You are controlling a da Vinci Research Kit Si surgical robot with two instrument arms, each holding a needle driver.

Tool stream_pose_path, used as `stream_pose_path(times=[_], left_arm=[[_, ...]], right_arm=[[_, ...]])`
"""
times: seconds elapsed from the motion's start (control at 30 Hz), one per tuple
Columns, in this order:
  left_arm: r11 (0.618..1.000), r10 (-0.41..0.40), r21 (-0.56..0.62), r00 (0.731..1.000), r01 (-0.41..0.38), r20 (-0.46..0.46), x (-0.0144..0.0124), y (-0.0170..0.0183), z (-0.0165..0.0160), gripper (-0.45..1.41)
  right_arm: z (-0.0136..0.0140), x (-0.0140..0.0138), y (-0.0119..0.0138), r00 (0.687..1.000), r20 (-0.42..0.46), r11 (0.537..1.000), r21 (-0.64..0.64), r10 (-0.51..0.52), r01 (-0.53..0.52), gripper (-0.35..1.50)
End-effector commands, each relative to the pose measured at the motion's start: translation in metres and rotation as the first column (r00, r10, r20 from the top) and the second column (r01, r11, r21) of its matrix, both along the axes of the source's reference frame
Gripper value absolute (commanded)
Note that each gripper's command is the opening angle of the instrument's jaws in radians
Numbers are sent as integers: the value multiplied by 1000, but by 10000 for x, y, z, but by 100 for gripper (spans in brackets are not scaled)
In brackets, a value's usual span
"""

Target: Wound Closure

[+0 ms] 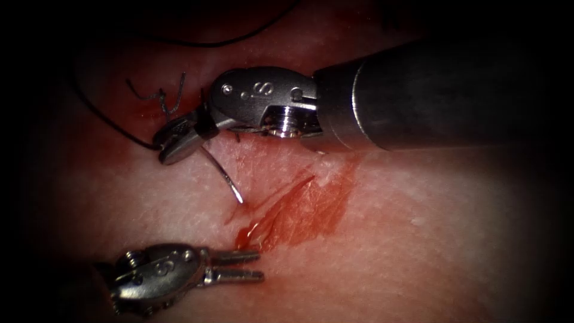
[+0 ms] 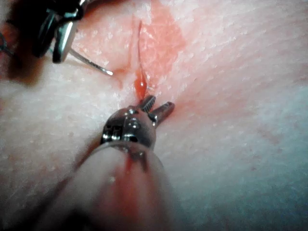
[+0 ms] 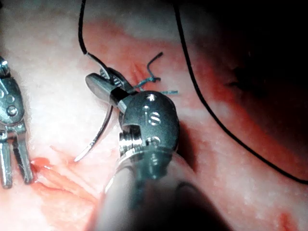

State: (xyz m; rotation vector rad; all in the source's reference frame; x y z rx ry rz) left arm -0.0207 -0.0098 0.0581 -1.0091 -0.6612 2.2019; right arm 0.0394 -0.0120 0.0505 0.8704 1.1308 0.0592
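Your right tool (image 1: 173,140) pinches the needle (image 1: 224,176) near its tail, tip free left of the cut (image 1: 287,209). It's stiff, slippery; grip mid-curve. Left tool (image 1: 242,266) spread, empty.

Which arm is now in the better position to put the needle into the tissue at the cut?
Right, probably. Its tool already grips the needle near its thread end, tip free above the tissue, left of the cut. The left tool holds nothing, jaws open.

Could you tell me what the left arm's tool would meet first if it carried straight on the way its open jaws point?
Probably bare skin beside the near end of the cut: the left tool holds nothing and points past the red fluid. Height above the tissue is unclear.
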Motion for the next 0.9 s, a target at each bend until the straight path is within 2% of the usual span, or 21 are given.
stream_pose_path(times=[0.03, 0.27, 0.4, 0.5, 0.67, 0.8, 0.9], left_arm=[[1000, 3, 3, 1000, -3, -1, -6, -7, 6, 24], [1000, 6, 5, 1000, -6, -6, -4, -9, 5, 24], [1000, 14, 7, 1000, -14, -5, 2, -9, 3, 24], [1000, 14, 4, 1000, -14, -7, 12, -9, -5, 23], [1000, 5, 7, 1000, -5, -12, 16, -7, -11, 23], [1000, 5, 2, 1000, -5, -14, 13, -8, -11, 23], [1000, 4, 2, 1000, -4, -14, 12, -8, -11, 23]], right_arm=[[3, 7, -1, 1000, 2, 1000, 7, -2, 2, -35], [2, 8, -5, 999, 39, 997, 70, -23, 20, -35], [5, 10, -19, 994, 82, 989, 139, -67, 55, -35], [12, 1, -41, 985, 158, 962, 273, -69, 23, -35], [26, -15, -51, 957, 286, 895, 439, -52, -83, -35], [40, -22, -52, 946, 319, 829, 543, -55, -135, -35], [46, -24, -47, 952, 306, 810, 563, -21, -163, -35]])
